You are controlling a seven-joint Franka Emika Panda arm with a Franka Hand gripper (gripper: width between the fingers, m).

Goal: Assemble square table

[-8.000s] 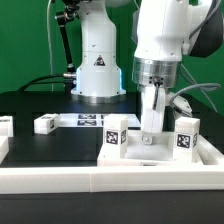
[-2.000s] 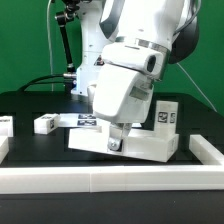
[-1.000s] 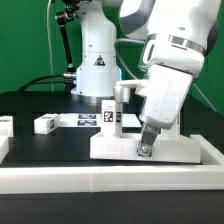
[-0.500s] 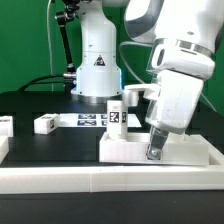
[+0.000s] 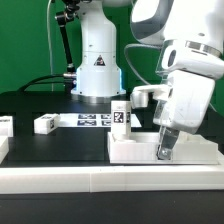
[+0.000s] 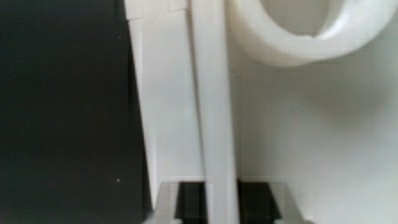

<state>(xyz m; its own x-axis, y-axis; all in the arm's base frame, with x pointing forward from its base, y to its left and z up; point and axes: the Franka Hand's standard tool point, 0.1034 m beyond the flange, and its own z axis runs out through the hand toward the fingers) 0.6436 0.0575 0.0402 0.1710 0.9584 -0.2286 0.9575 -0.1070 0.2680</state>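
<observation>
White plastic square tabletop slab (image 5: 135, 150) lies near right on black table (image 5: 60, 145), just behind long white rail (image 5: 60, 180). Two-finger gripper (image 5: 165, 152) clamped narrow on slab's near rim; wrist view: dark fingers (image 6: 263, 205) flank thin rim ridge. Upright white tagged leg (image 5: 120, 115) at slab's far left corner. Loose white blocky leg (image 5: 44, 124) well apart, left.

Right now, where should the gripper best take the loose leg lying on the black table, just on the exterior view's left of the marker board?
I would grip the loose leg across its narrow middle, coming straight down from above. It lies flat, apart from the marker board, with its sides free. First the gripper must release the tabletop.
</observation>
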